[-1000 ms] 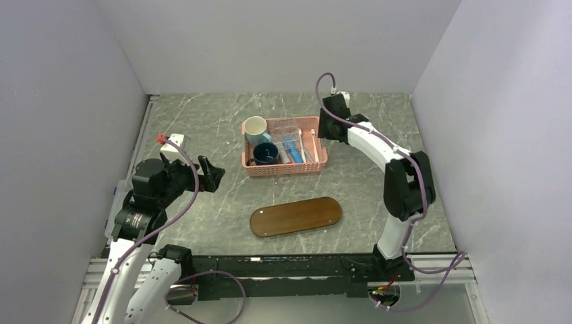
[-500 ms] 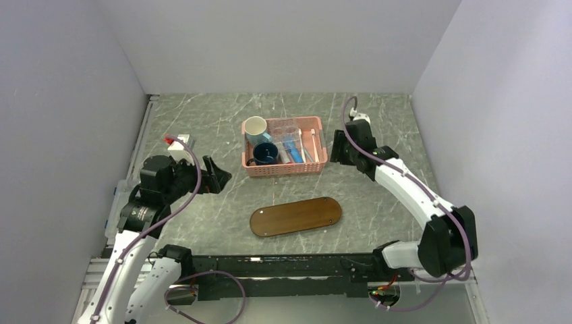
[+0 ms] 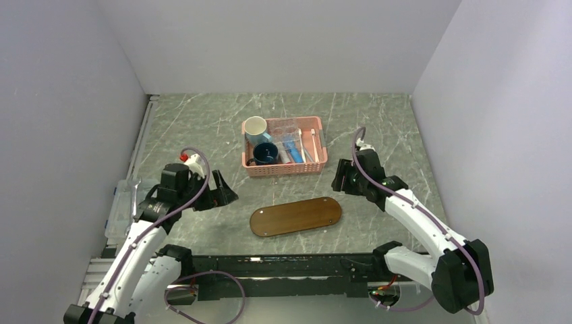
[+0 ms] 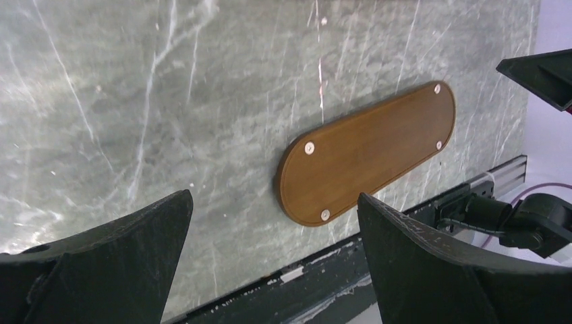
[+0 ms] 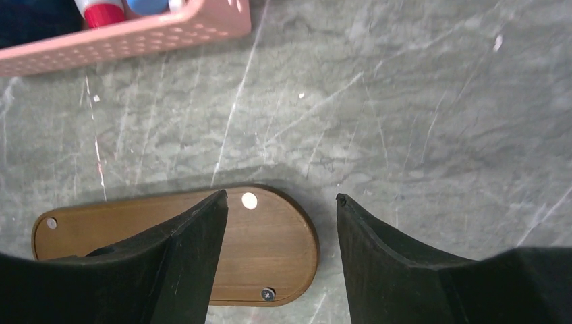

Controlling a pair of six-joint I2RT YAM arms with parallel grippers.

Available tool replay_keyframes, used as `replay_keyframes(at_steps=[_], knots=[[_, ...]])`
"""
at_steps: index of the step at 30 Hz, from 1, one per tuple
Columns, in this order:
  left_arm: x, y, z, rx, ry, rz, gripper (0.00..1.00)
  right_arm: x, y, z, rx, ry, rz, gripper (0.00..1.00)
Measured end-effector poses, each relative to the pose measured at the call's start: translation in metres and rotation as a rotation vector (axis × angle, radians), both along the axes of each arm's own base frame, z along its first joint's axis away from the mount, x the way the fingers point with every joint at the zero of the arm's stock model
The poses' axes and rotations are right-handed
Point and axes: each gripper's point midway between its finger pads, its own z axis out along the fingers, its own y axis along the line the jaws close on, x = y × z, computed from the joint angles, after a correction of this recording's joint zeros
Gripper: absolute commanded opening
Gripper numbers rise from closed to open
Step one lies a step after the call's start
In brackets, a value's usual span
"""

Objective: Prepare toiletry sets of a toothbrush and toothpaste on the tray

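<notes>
my left hand (image 3: 224, 191) spread open, holding nothing; my right hand (image 3: 339, 177) likewise open. tray (image 3: 295, 216) lies on the table (image 3: 202, 128) between both hands.

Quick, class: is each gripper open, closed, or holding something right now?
Left gripper: open, holding nothing.
Right gripper: open, holding nothing.

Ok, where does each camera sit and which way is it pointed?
Top external: above and behind the bases, looking down on the table, pink basket and tray; left arm and right arm show.
Left wrist: on the left arm, looking down at the tray; the open left gripper frames it.
Right wrist: looking down past the open right gripper at the tray's end and the pink basket's edge.
All three share the tray.
</notes>
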Motion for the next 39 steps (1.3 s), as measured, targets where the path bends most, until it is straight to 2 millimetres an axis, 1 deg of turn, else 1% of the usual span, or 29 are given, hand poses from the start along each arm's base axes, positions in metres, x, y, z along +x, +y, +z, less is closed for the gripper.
replay_keyframes(at_steps=[5,10,14,19,23,26,33,39], knots=[[-0.018,-0.012,-0.029,-0.026,0.118,-0.036,0.96,-0.019,0.003,-0.017,0.044,0.053,0.000,0.64],[-0.042,-0.026,-0.056,-0.056,0.250,-0.083,0.95,-0.030,0.004,-0.030,0.068,0.099,-0.016,0.66],[-0.055,-0.035,-0.069,-0.086,0.311,-0.106,0.95,-0.038,0.003,-0.040,0.075,0.132,-0.036,0.67],[-0.063,-0.046,-0.072,-0.137,0.338,-0.122,0.94,-0.048,0.001,-0.050,0.082,0.159,-0.054,0.67],[-0.065,-0.058,-0.071,-0.181,0.339,-0.139,0.94,-0.056,0.002,-0.058,0.092,0.190,-0.055,0.67],[-0.065,-0.064,-0.073,-0.202,0.348,-0.145,0.94,-0.059,0.004,-0.060,0.101,0.200,-0.052,0.67],[-0.063,-0.073,-0.081,-0.220,0.392,-0.138,0.93,-0.066,0.013,-0.065,0.141,0.218,-0.028,0.67],[-0.060,-0.077,-0.087,-0.223,0.413,-0.128,0.90,-0.071,0.017,-0.069,0.160,0.235,-0.021,0.65]])
